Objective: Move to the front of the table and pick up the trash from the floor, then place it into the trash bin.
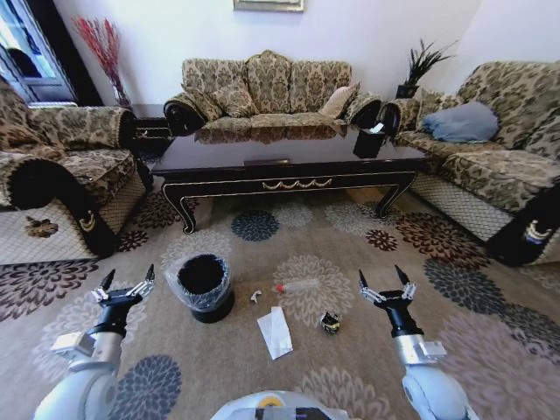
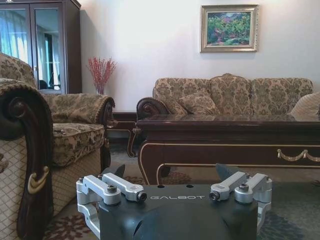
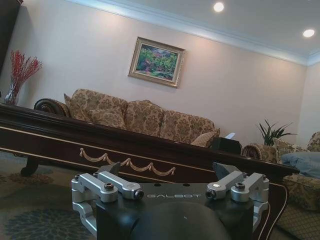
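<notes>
The long dark table stands ahead; its apron shows in the left wrist view and right wrist view. On the patterned floor before it lies the trash: a folded white paper, a clear bottle with a red cap, a dark crumpled wrapper and a tiny white scrap. The black trash bin with its clear bag sits left of them. My left gripper hovers open left of the bin. My right gripper hovers open right of the wrapper.
Patterned sofas ring the table: one on the left, one behind, one on the right. A small black holder sits on the table's right end. The carpet between me and the table holds the bin and the trash.
</notes>
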Controlling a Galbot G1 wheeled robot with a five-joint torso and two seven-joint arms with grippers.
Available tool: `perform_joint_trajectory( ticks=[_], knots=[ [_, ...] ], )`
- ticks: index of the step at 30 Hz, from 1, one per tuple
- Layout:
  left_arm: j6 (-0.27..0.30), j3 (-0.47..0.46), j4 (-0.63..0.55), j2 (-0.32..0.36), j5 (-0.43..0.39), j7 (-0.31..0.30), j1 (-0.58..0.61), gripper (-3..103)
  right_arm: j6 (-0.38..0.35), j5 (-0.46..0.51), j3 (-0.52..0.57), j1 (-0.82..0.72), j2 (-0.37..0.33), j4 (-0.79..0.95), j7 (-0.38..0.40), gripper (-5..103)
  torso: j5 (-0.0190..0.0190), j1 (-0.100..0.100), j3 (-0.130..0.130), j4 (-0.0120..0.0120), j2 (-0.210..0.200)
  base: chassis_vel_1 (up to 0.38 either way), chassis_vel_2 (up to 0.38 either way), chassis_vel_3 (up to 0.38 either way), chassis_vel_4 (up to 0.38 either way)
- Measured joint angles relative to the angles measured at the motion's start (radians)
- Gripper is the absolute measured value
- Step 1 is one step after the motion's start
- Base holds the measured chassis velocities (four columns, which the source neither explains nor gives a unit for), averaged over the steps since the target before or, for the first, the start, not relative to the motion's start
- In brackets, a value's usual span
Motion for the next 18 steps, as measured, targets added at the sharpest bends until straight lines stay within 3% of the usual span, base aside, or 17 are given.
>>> perform_joint_trajectory(
  ticks=[7,10,11,14,15,17,18],
  knots=[
    [0.006,0.003,0.000,-0.001,-0.003,-0.009,-0.006,100,0.026,0.003,-0.007,0.010,0.004,-0.006,-0.001,100,0.0000,0.000,0.000,0.0001,0.000,-0.069,0.082,0.081,-0.077],
    [0.081,0.013,-0.047,-0.003,-0.053,-0.069,-0.015,100,0.034,0.006,-0.010,0.012,0.005,-0.007,-0.001,100,-0.0001,0.000,0.000,0.0001,0.000,-0.008,0.016,0.018,-0.008],
    [0.081,0.013,-0.047,-0.003,-0.053,-0.069,-0.015,100,0.034,0.006,-0.010,0.012,0.005,-0.007,-0.001,100,-0.0001,0.000,0.000,0.0001,0.000,0.000,0.000,0.000,0.000],
    [0.183,0.012,-0.104,0.027,-0.139,-0.148,-0.038,100,0.052,0.006,-0.012,0.016,0.001,-0.010,-0.006,100,0.0000,0.000,0.000,0.0000,0.000,0.000,0.000,0.000,0.000],
    [0.183,0.012,-0.104,0.027,-0.139,-0.148,-0.038,100,0.052,0.006,-0.012,0.016,0.001,-0.010,-0.006,100,0.0000,0.000,0.000,0.0000,0.000,0.000,0.000,0.000,0.000],
    [0.296,0.007,-0.136,0.071,-0.244,-0.226,-0.065,100,0.061,0.006,-0.016,0.022,0.000,-0.015,-0.006,100,-0.0001,0.000,0.000,0.0004,0.000,0.000,0.000,0.000,0.000],
    [0.414,0.006,-0.152,0.120,-0.339,-0.300,-0.094,100,0.066,0.002,-0.021,0.026,0.000,-0.019,-0.004,100,0.0002,0.000,0.000,-0.0001,0.000,0.000,0.000,0.000,0.000]
  ],
)
